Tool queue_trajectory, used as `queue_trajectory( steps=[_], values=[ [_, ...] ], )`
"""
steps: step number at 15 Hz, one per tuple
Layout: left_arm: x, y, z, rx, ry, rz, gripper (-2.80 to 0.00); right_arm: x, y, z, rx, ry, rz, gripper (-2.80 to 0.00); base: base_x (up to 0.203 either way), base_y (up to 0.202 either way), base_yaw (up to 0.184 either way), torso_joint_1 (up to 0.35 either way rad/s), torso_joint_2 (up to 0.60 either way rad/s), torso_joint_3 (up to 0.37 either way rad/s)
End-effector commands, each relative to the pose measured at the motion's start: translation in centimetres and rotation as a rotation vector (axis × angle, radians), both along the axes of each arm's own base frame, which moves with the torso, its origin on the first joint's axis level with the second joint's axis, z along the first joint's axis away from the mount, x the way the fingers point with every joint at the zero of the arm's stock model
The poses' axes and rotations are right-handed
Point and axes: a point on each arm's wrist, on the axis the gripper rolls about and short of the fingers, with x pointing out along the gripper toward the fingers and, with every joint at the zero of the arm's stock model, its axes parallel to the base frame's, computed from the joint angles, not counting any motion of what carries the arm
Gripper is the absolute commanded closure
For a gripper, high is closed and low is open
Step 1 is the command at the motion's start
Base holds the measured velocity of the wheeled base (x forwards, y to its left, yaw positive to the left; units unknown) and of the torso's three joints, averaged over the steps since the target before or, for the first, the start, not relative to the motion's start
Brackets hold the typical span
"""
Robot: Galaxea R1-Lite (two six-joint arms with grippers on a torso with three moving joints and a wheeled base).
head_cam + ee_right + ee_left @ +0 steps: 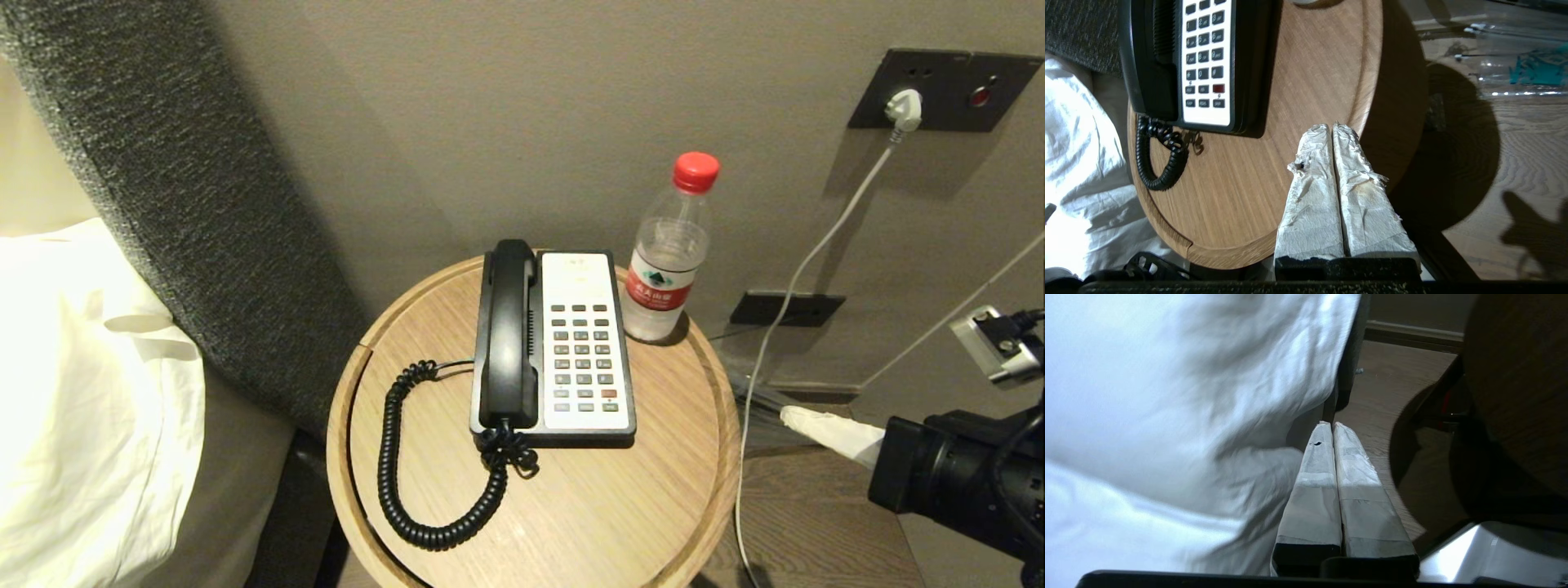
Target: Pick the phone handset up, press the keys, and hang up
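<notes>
The black phone handset (pixel 508 335) lies in its cradle on the left side of the black-and-white phone base (pixel 584 408), which has a grey keypad (pixel 581 355). A coiled black cord (pixel 408 474) loops from it across the round wooden table (pixel 653 498). My right gripper (pixel 796 418) hovers just off the table's right edge, shut and empty, with white wrapped fingers. In the right wrist view the right gripper (pixel 1332 127) is above the table rim, the handset (pixel 1153 61) and keypad (pixel 1205 57) beyond it. My left gripper (pixel 1331 425) is shut and empty, low beside white bedding, outside the head view.
A clear water bottle (pixel 671 253) with a red cap stands by the back right corner of the phone base. White bedding (pixel 73 392) and a grey headboard (pixel 188 188) are on the left. A white cable (pixel 784 310) hangs from a wall socket (pixel 943 90) to the right of the table.
</notes>
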Motion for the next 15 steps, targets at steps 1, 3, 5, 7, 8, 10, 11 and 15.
queue_trajectory(
  steps=[1, 3, 5, 7, 8, 10, 11, 15],
  values=[
    [0.4, -0.1, -1.1, 0.08, -0.006, -0.077, 0.0, 0.0, 0.0, 0.1, 0.005, -0.002, 0.0, 0.0, 0.0, 0.0, 0.0, 0.0, 0.0, 0.0],
    [0.5, -0.2, -1.4, 0.066, -0.026, -0.118, 0.0, 0.3, 0.2, -0.1, 0.002, 0.005, -0.001, 0.0, 0.0, 0.0, 0.0, 0.0, 0.0, 0.0],
    [0.5, -0.2, -1.8, 0.011, -0.018, -0.115, 0.0, 0.6, 0.4, -0.2, 0.001, 0.007, -0.001, 0.0, 0.0, 0.0, 0.0, 0.0, 0.0, 0.0],
    [0.2, -0.2, -2.1, -0.023, 0.005, -0.129, 0.0, 0.8, 0.5, -0.2, 0.0, 0.009, -0.001, 0.0, 0.0, 0.0, 0.0, 0.0, 0.0, 0.0],
    [0.0, -0.2, -2.1, -0.011, -0.02, -0.142, 0.0, 0.7, 0.5, -0.3, -0.003, 0.013, -0.001, 0.0, 0.0, 0.0, 0.0, 0.0, 0.0, 0.0],
    [-0.7, -0.2, -2.2, 0.022, -0.112, -0.173, 0.0, 0.7, 0.4, -0.4, -0.004, 0.015, -0.001, 0.0, 0.0, 0.0, 0.0, 0.0, 0.0, 0.0],
    [-1.2, -0.2, -2.3, 0.031, -0.171, -0.177, 0.0, 0.7, 0.4, -0.4, -0.004, 0.015, -0.001, 0.0, 0.0, 0.0, 0.0, 0.0, 0.0, 0.0],
    [-1.8, -0.2, -2.5, 0.024, -0.269, -0.186, 0.0, 0.6, 0.4, -0.4, -0.002, 0.011, -0.001, 0.0, 0.0, 0.0, 0.0, 0.0, 0.0, 0.0]
  ],
)
